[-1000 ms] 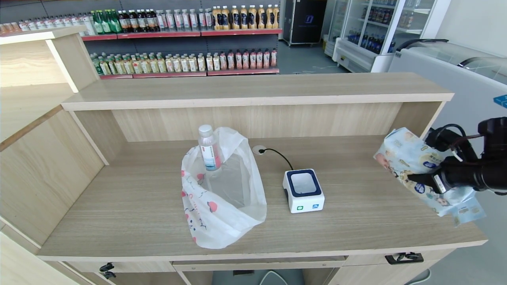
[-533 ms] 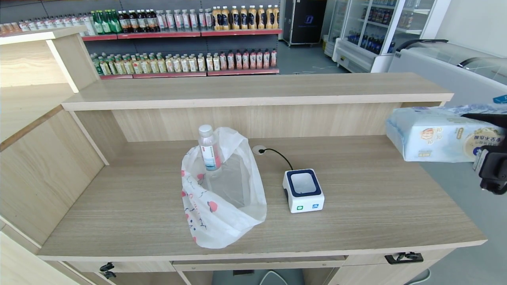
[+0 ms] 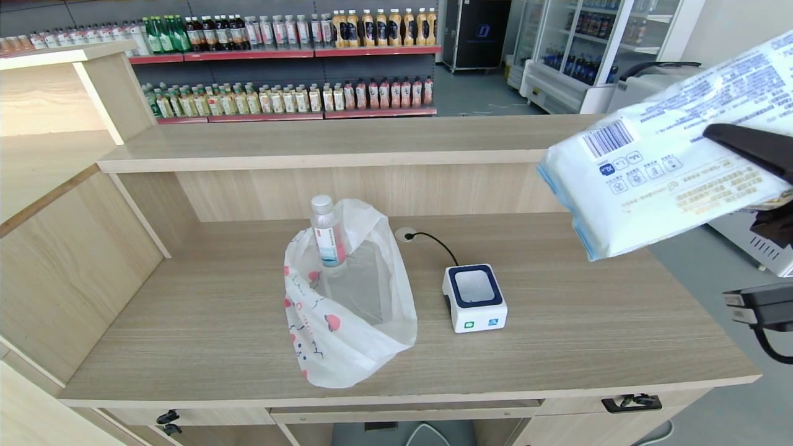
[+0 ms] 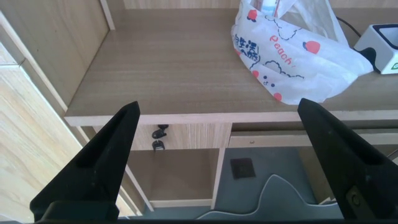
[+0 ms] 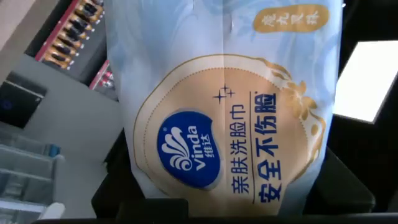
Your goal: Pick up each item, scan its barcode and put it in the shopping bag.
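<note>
Right gripper [image 3: 734,179], clamped on the soft white plastic tissue pack [image 3: 657,179], holds its barcode [image 3: 608,137] upward, well right of the white box scanner [image 3: 474,297]: misread likely.

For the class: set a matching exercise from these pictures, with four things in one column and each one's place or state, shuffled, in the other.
A water bottle
B scanner
C tissue pack
D shopping bag

1 held in the air, barcode showing
2 open on the counter, white with red prints
3 standing inside the bag
4 on the counter, black cable behind it

Pairs: A-3, B-4, C-1, D-2
</note>
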Robot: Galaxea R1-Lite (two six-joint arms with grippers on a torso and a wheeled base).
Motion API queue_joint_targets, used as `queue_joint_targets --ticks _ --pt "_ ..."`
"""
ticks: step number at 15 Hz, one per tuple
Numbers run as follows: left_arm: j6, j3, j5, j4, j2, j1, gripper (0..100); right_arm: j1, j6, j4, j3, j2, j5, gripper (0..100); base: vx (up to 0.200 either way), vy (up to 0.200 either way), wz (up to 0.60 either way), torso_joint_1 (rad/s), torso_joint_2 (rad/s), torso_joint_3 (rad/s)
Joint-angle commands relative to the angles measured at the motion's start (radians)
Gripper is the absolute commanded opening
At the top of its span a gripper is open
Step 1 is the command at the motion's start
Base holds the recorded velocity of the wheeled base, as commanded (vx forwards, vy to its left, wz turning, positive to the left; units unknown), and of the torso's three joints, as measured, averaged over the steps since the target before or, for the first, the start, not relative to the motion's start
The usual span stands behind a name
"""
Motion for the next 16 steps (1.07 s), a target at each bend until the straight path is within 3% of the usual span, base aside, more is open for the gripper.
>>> queue_joint_targets --ticks 1,3,6,11,13,16 --pt "0.000 0.000 0.000 0.000 0.001 0.001 100 0.170 -0.032 -0.138 0.029 -0.001 0.006 0 0.000 0.000 0.00 0.000 0.00 0.000" --pt "0.000 0.000 0.000 0.000 0.001 -0.001 100 0.245 -0.031 -0.222 0.054 -0.010 0.009 0 0.000 0.000 0.00 0.000 0.00 0.000" --pt "0.000 0.000 0.000 0.000 0.001 -0.001 100 0.315 -0.026 -0.239 0.074 -0.042 0.010 0 0.000 0.000 0.00 0.000 0.00 0.000" --pt "0.000 0.000 0.000 0.000 0.001 -0.001 100 0.317 -0.014 -0.210 0.112 -0.139 0.014 0 0.000 0.000 0.00 0.000 0.00 0.000" --pt "0.000 0.000 0.000 0.000 0.001 -0.001 100 0.317 -0.012 -0.089 0.120 -0.183 0.058 0 0.000 0.000 0.00 0.000 0.00 0.000" --pt "0.000 0.000 0.000 0.000 0.001 -0.001 100 0.314 -0.018 -0.075 0.127 -0.165 0.103 0 0.000 0.000 0.00 0.000 0.00 0.000"
